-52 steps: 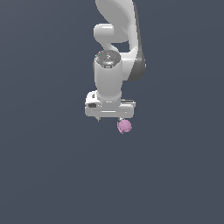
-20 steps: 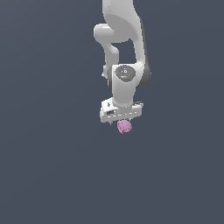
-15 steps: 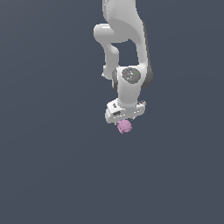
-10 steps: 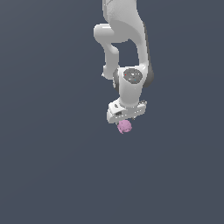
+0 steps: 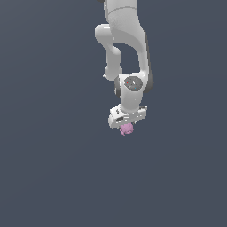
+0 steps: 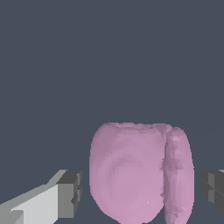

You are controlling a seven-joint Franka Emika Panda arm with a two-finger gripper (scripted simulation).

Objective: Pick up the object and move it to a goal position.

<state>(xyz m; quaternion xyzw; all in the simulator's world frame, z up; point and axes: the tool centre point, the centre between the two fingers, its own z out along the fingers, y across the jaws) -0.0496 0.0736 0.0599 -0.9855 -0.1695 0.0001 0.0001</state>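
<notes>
The object (image 5: 127, 129) is a small pink-lilac lumpy blob on the dark grey ground, right under my white hand. In the wrist view it (image 6: 131, 175) looks large and sits between my two fingers. My gripper (image 5: 125, 124) has come down from above, and the hand hides the top of the blob in the exterior view. In the wrist view the gripper (image 6: 141, 192) is open. One dark fingertip pad (image 6: 70, 192) and the other (image 6: 213, 187) stand on either side of the blob, each with a narrow gap to it.
A plain dark grey ground (image 5: 53, 168) fills both views. No other objects, walls or edges show. The white arm (image 5: 126, 40) rises from the hand toward the top of the exterior view.
The wrist has turned about its axis and the hand has shifted slightly toward the exterior view's right and down. The blob has stayed in the same place.
</notes>
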